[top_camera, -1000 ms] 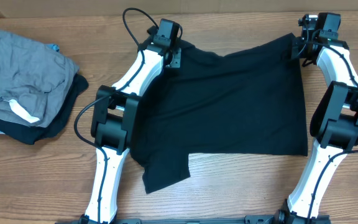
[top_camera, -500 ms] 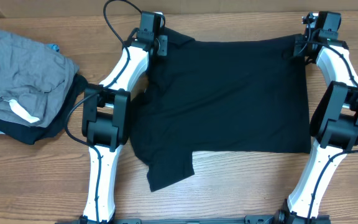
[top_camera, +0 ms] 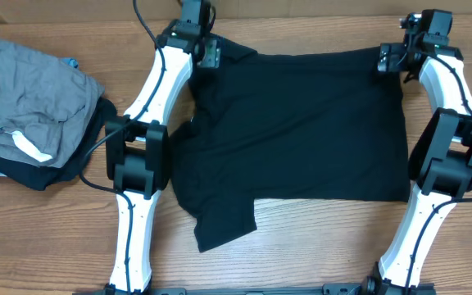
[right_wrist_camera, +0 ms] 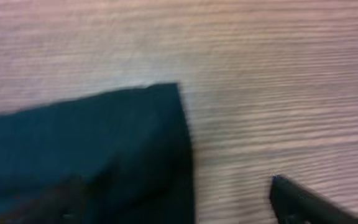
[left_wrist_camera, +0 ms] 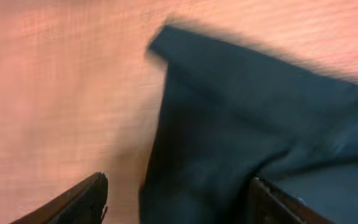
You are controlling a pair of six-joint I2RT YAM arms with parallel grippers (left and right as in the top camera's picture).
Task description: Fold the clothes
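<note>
Plain black soft-fabric short-sleeve T-shirt (top_camera: 301,123), no pattern; crumpled grey cloth garment (top_camera: 31,90) w/ white label (top_camera: 29,147); light-brown wood-grain desk (top_camera: 318,246).

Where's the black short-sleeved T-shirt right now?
In the overhead view the plain black soft-fabric T-shirt lies spread mid-table between the two arms, its far corners beside the left gripper and right gripper, right of the grey garment.
</note>
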